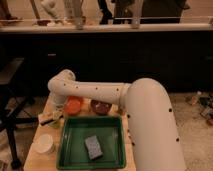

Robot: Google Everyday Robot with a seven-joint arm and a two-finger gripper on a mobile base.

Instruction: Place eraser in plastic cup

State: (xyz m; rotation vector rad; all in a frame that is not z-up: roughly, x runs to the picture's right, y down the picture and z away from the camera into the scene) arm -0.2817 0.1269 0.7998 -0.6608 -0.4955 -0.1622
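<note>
The release looks to be the step in hand. The white robot arm (pixel 100 92) reaches leftwards over the table and bends down at its far joint. This puts the two-finger gripper (pixel 55 113) low over the left end of the light wooden table (pixel 34 159). The small rectangular eraser with a dark top and tan base (pixel 49 119) sits just below and beside the gripper, touching it or very nearly. The gripper is mostly hidden by the wrist, so I cannot tell whether it is clamped on the block or only hanging over it.

To the gripper's right lies the green rectangular plastic tray (pixel 89 120), with a grey-blue rectangular sponge (pixel 93 146) inside it. Just beyond the gripper stands an orange round bowl (pixel 74 105), with a dark reddish-brown bowl (pixel 101 106) farther right. Nearer the camera than the gripper stands a white round tub (pixel 44 143).

The translucent pale green plastic cup cannot be made out with any certainty; it may be hidden close by the gripper. The next move calls for drawing the gripper away.
</note>
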